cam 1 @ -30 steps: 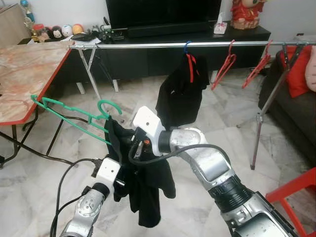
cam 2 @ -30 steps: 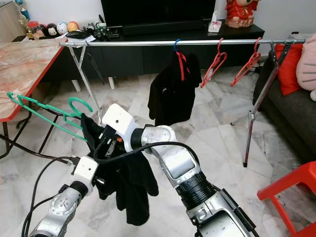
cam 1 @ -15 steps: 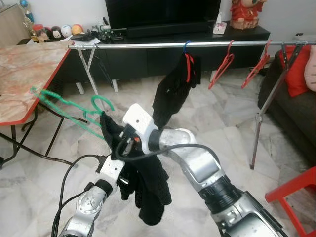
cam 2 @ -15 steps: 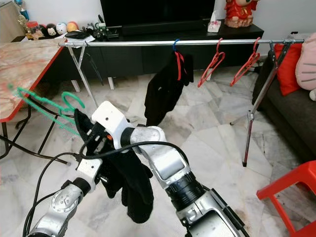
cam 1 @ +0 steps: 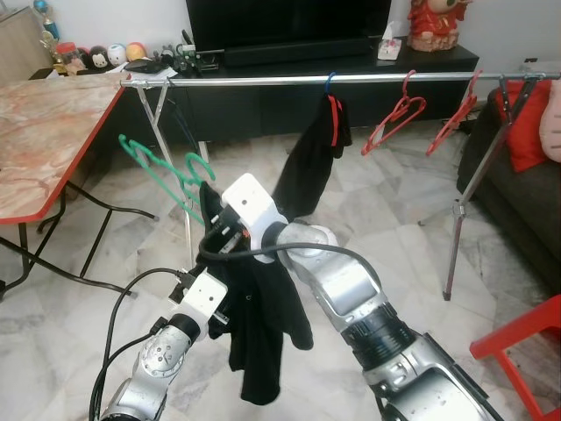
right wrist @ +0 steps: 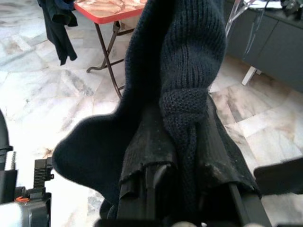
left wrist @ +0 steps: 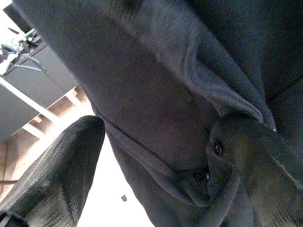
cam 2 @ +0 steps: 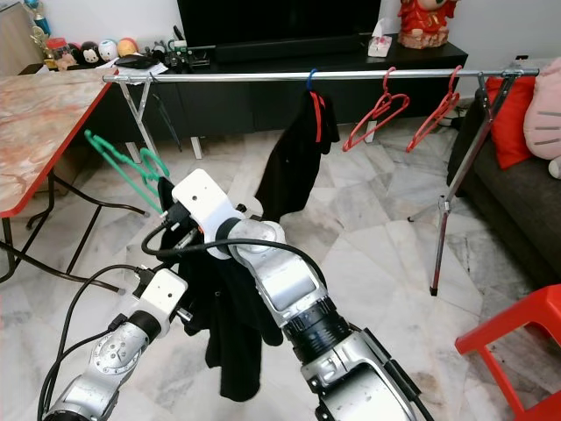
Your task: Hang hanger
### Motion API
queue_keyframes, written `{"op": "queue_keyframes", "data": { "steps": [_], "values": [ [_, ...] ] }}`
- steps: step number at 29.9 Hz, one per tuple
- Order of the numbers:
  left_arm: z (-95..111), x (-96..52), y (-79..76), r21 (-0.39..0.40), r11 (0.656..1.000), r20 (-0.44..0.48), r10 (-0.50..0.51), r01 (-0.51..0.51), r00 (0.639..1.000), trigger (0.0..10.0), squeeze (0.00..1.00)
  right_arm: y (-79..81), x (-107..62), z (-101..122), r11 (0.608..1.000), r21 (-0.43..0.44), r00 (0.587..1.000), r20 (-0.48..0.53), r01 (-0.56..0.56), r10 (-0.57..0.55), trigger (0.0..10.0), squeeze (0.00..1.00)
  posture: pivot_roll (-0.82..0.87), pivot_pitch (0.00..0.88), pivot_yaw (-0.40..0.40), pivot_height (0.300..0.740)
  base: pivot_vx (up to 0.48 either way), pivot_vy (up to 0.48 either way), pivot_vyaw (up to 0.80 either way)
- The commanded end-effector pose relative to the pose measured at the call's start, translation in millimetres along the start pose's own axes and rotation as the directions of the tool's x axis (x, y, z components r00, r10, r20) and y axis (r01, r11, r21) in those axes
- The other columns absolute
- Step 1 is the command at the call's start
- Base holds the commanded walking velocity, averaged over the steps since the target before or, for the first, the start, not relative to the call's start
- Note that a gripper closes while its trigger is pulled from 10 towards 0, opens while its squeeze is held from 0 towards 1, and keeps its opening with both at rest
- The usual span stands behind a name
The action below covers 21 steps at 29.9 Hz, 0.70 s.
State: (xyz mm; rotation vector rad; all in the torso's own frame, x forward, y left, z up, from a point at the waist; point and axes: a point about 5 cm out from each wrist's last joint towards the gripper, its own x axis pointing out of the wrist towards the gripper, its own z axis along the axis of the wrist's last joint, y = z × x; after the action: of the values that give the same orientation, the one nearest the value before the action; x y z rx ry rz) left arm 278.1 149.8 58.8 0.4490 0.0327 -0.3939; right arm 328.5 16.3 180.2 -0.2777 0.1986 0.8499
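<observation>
A green hanger (cam 1: 162, 168) is tilted up at the left, below the silver rail (cam 1: 263, 80), with a black knit garment (cam 1: 259, 333) hanging down from its hook end. My right gripper (cam 1: 210, 215) reaches across to the left and is shut on the garment's top, right by the hanger's hook. In the right wrist view its fingers (right wrist: 142, 161) pinch the knit cloth. My left gripper (cam 1: 228, 303) is lower, pressed into the garment. In the left wrist view its fingers (left wrist: 61, 175) stand apart, with cloth draped over one of them.
On the rail hang a black garment (cam 1: 314, 167) on a blue hook and two red hangers (cam 1: 396, 118). A marble-topped table (cam 1: 44, 132) stands at the left, the rail's legs (cam 1: 465, 219) and a sofa at the right, a red chair (cam 1: 526, 342) near right.
The green hanger has swung from lying out to the left to a steeper tilt, closer to the rail. My right arm has moved the garment with it. The hung garment sways.
</observation>
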Motion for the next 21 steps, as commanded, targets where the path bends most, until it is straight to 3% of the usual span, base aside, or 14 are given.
{"op": "queue_keyframes", "data": {
  "steps": [1, 9, 18, 20, 21],
  "values": [
    [-1, -2.7, -0.8, -0.003, 1.000, -0.005, -0.019, 0.019, 1.000, 10.0, 1.00, 1.7, 2.1, 15, 1.000, -0.011, 0.999, 0.040, 0.004, -0.003, 0.0, 0.00, -0.14, 0.019, 0.063, 0.740, 0.000, 0.000, 0.00],
    [7, 0.7, -0.5, -0.014, 0.999, 0.026, -0.038, 0.038, 0.999, 10.0, 1.00, 11.7, 7.4, 20, 1.000, 0.010, 0.998, 0.060, -0.023, 0.022, 0.0, 0.00, -0.14, 0.017, 0.062, 0.740, 0.000, 0.000, 0.00],
    [5, 3.8, 0.3, -0.011, 1.000, 0.001, -0.001, 0.001, 1.000, 10.0, 0.98, 22.8, 8.3, 24, 0.998, 0.031, 0.995, 0.082, -0.060, 0.058, 0.0, 0.00, -0.14, 0.019, 0.062, 0.740, 0.000, 0.000, 0.00],
    [4, 4.5, -0.2, -0.015, 1.000, 0.001, -0.003, 0.003, 1.000, 10.0, 0.65, 23.8, 8.4, 24, 0.997, 0.033, 0.995, 0.083, -0.063, 0.060, 0.0, 0.00, -0.14, 0.019, 0.062, 0.740, 0.000, 0.000, 0.00],
    [4, 4.9, -0.4, -0.015, 1.000, 0.000, -0.003, 0.003, 1.000, 10.0, 0.43, 24.1, 8.4, 24, 0.997, 0.034, 0.995, 0.084, -0.064, 0.061, 0.0, 0.00, -0.14, 0.020, 0.061, 0.740, 0.000, 0.000, 0.00]
  ]
}}
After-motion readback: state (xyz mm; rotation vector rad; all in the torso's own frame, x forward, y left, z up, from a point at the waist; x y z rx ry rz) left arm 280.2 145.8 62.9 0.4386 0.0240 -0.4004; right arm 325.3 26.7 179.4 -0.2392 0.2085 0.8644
